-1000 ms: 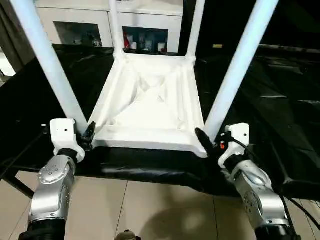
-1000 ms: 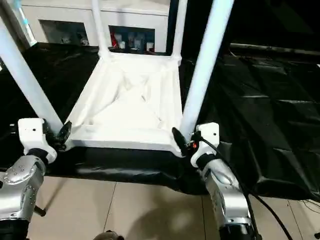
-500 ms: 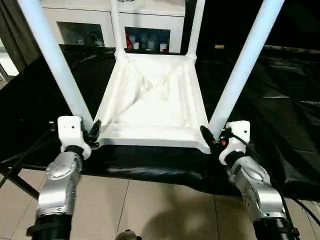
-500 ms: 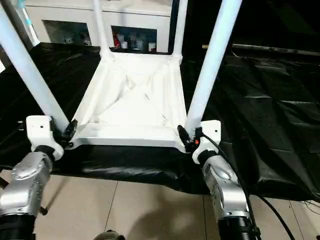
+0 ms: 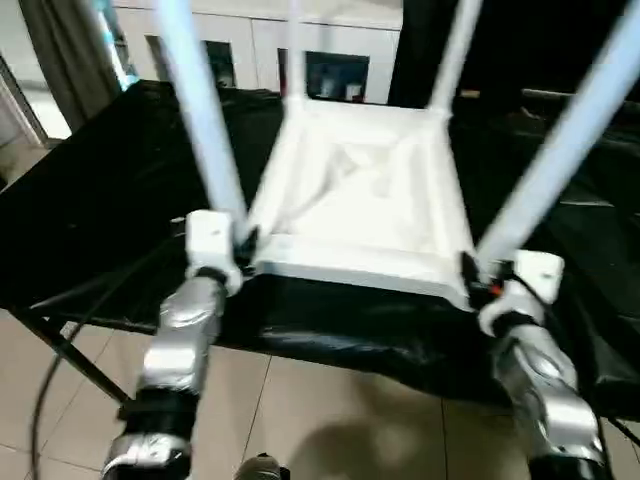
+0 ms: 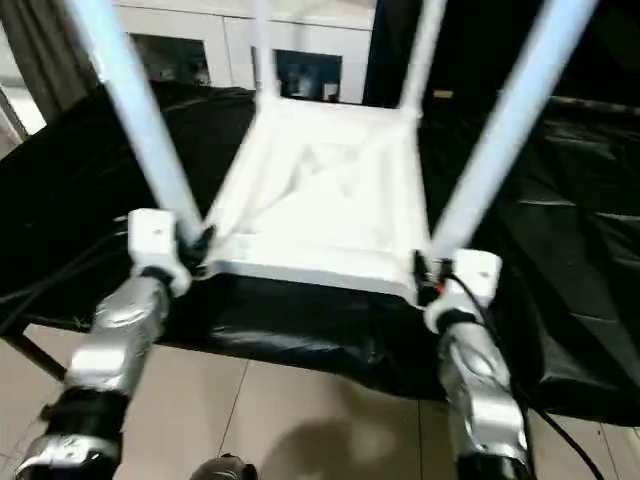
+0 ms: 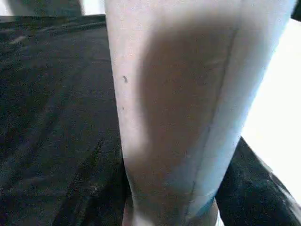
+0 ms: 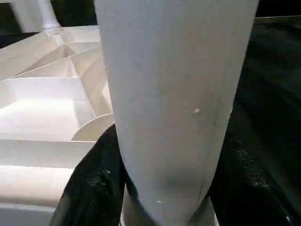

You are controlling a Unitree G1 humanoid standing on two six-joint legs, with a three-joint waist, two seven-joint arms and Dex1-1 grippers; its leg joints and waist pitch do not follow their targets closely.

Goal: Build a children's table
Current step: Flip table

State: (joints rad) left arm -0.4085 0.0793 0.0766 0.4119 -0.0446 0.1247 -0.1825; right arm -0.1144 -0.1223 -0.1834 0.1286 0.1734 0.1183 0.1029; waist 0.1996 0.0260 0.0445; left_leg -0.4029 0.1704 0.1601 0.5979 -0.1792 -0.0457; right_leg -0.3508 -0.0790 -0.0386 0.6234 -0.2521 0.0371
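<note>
The white plastic rectangular tabletop [image 5: 365,195] is lying upside down on the worktop [image 5: 100,200], which is draped in a wrinkled black plastic sheet, its ribbed underside facing up. Four long white tapered tubular legs are standing up from its round corner sockets: the near-left leg [image 5: 205,130], the near-right leg [image 5: 560,160], the far-left leg [image 5: 295,45] and the far-right leg [image 5: 450,50]. The tabletop's near edge is sitting close to the worktop's front edge, above a beige tiled floor [image 5: 330,400].

The left claw [image 5: 243,243], on the end of a silver forearm, is sitting at the base of the near-left leg, its black fingers on either side of the tube just above the socket; the left wrist view is looking straight at that leg [image 7: 183,108] at very close range, so the claw is gripping it. The right claw [image 5: 470,272] is likewise closed around the foot of the near-right leg [image 8: 174,103], right at the tabletop's near-right corner.

Behind the worktop a white cabinet with glass doors [image 5: 330,70] is standing against the far wall.
</note>
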